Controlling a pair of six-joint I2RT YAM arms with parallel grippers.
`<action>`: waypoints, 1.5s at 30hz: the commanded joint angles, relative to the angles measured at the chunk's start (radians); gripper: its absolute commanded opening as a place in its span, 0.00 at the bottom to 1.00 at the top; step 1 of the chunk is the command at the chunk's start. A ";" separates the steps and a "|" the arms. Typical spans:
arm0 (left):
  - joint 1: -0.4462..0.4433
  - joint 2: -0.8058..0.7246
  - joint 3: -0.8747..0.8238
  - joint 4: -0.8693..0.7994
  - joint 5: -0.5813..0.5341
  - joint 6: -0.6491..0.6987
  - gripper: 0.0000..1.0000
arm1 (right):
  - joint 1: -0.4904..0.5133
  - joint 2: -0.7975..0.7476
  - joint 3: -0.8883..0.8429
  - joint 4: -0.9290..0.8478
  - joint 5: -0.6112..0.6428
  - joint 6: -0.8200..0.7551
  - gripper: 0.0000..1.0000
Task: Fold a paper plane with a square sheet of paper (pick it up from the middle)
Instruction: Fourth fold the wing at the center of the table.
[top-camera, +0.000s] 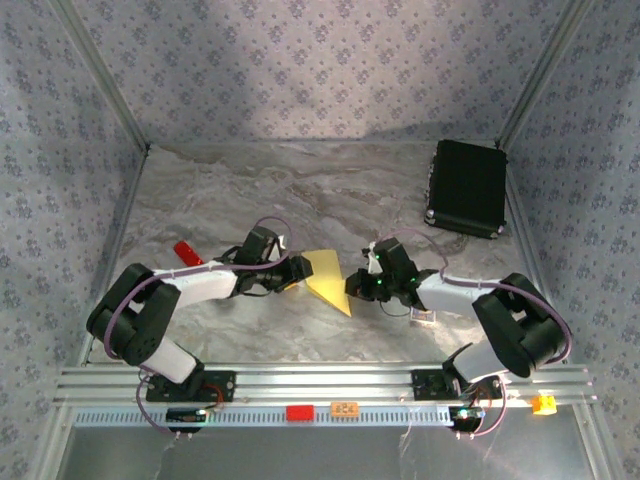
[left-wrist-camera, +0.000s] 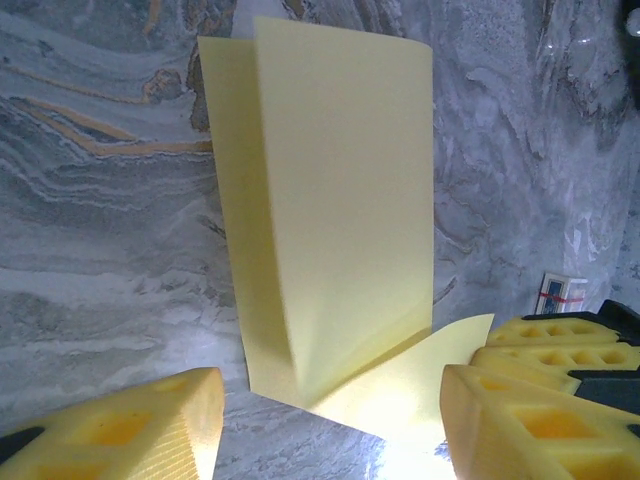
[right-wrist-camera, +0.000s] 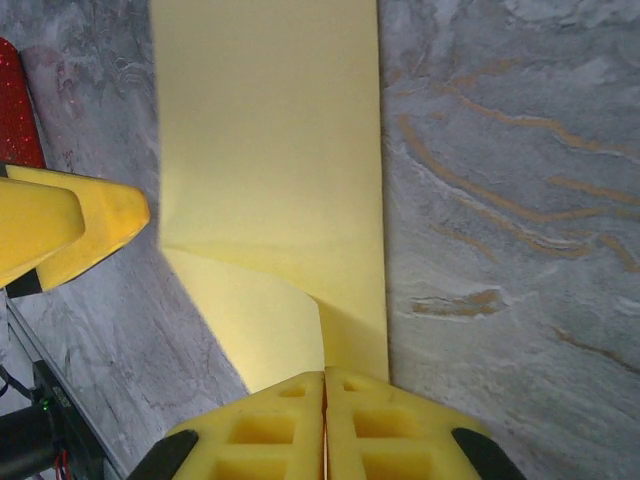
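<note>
Yellow square sheet of paper (top-camera: 328, 281), creased into a layered, pointed shape, sits at the middle of the marbled surface (top-camera: 330, 190), between your two arms. Your right pincer (right-wrist-camera: 325, 388) is pressed together on the sheet's right edge, pinching it. This grip probably anchors the paper so that the folded layers neither slide nor spring apart.

Your left pincer (left-wrist-camera: 325, 400) stands spread, one finger on either side of the sheet's loose lower flap, clamping nothing. From this pose, you are either letting go of a crease or lining up a fresh hold.

In the left wrist view the upper flap rises off the surface along a soft fold, so that crease looks unpressed.

Red-handled tool (top-camera: 188, 251) lies to the left, beside the left arm. Black case (top-camera: 467, 187) rests at the far right. Small printed card (top-camera: 425, 317) lies beside the right arm. All three lie apart from the sheet.

Progress is judged partway: the paper is not yet a slim dart with a centre crease.
</note>
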 joint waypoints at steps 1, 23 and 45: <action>0.008 0.004 0.009 0.035 0.027 -0.010 0.61 | -0.013 -0.028 -0.022 0.031 -0.016 0.015 0.10; 0.006 0.113 0.044 0.176 0.115 -0.068 0.37 | -0.023 -0.029 -0.038 0.044 -0.012 0.023 0.11; 0.006 0.140 0.040 0.294 0.148 -0.139 0.22 | 0.025 -0.246 -0.058 -0.124 0.228 -0.038 0.44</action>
